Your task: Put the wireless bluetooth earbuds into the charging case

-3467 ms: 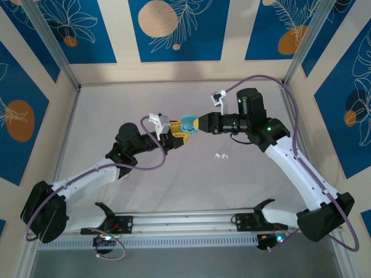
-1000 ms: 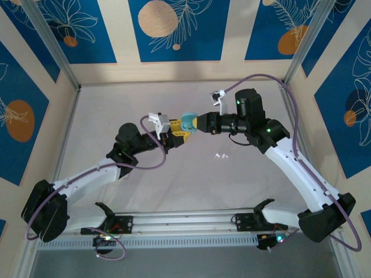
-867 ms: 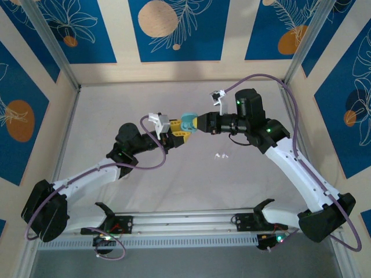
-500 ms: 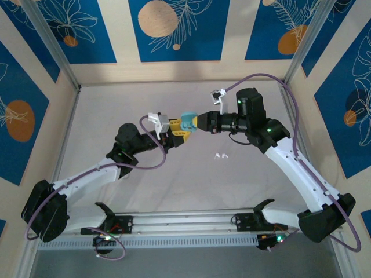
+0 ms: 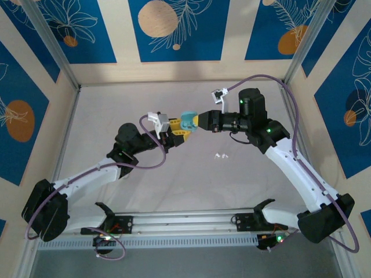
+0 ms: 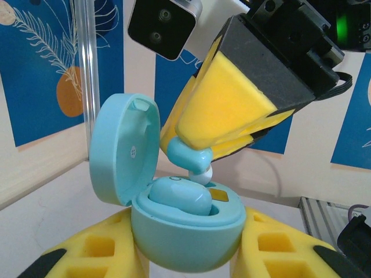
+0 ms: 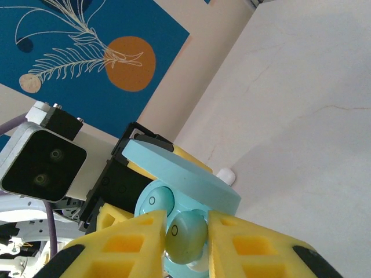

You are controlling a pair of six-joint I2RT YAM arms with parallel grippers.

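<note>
A teal charging case (image 6: 185, 240) with its lid (image 6: 123, 149) swung open is clamped between the yellow fingers of my left gripper (image 6: 188, 249). One teal earbud (image 6: 177, 196) sits in a slot of the case. My right gripper (image 7: 186, 231) is shut on a second teal earbud (image 7: 185, 236). This earbud (image 6: 189, 157) hangs white tip down, just over the empty slot beside the seated one. In the top view the two grippers (image 5: 174, 130) (image 5: 198, 121) meet at the case (image 5: 186, 120) above the middle of the table.
Two small white glints of light show on the table right of centre, below the right forearm. The left wrist camera (image 7: 43, 165) stands close behind the case. Patterned walls enclose the table on three sides.
The right gripper has barely moved with the teal earbud, still over the open case. The left arm and the case have stayed put.
</note>
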